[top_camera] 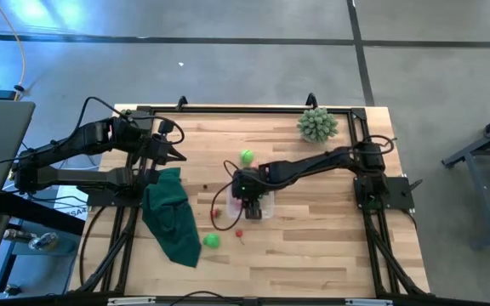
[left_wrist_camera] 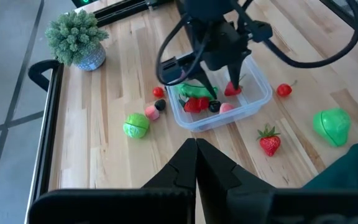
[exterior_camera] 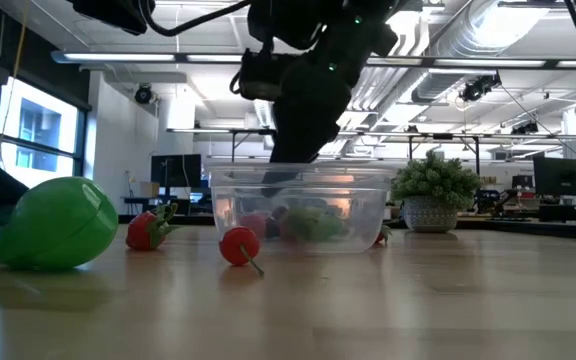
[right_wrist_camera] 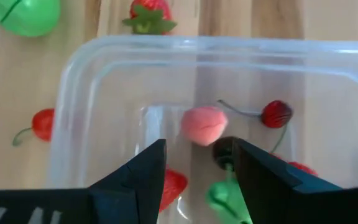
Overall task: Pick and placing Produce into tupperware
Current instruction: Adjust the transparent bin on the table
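Fig. legend, landmark = tupperware (top_camera: 258, 202), sitting near mid-bench (top_camera: 313, 255). Right tool (right_wrist_camera: 197, 165) hangs directly over the tupperware, tips just inside the rim, jaws apart w/ nothing between them; judged to be the release step of one placement. Inside the tupperware: a pink peach-like piece (right_wrist_camera: 204, 125), a dark-red cherry (right_wrist_camera: 276, 113), a green piece (right_wrist_camera: 225, 198) and other red bits. Produce outside it: a strawberry (left_wrist_camera: 269, 142) and a small red cherry (left_wrist_camera: 283, 90) just beside it on the cloth side; a large green round piece (left_wrist_camera: 332, 124) farther out, next to the dark green cloth (top_camera: 170, 212); a green ball (left_wrist_camera: 136, 125) plus small pink and red bits on the plant side, near the wall. Spiky plant (top_camera: 316, 124) well apart from the tupperware, at the bench's far edge. Left tool (left_wrist_camera: 196, 163) waits closed beyond the cloth, well apart from the tupperware. Next move, est.: lift right tool clear of the rim, go to the nearest loose piece, prob. the strawberry; needs jaws open and a straight-down approach.
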